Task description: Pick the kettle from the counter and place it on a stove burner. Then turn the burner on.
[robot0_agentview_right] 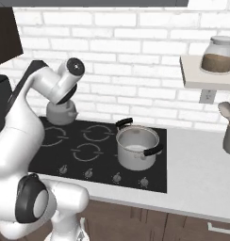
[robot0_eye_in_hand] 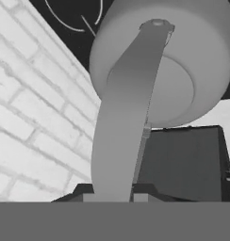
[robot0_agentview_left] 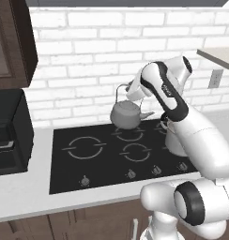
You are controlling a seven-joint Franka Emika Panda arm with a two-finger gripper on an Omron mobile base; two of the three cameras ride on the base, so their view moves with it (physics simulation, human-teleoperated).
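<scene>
**Kettle carried above the cooktop's rear burners**

Nearest us, along the front edge of the black glass cooktop [robot0_agentview_left: 107,173], we are seeing the row of knobs [robot0_agentview_left: 130,174], untouched, so the burner step is not yet done. Behind them, we are holding the kettle [robot0_agentview_left: 127,114] clear of the glass, over the rear ring markings. The widest burner marking [robot0_agentview_left: 87,147] is lying to its left. The steel pot [robot0_agentview_right: 137,147] is occupying the right side. Our gripper [robot0_agentview_left: 135,91] is closing on the kettle's arched handle [robot0_eye_in_hand: 124,117], letting it hang below. The arm is folding at the elbow, wrist angled toward the brick wall [robot0_agentview_left: 111,47].
</scene>
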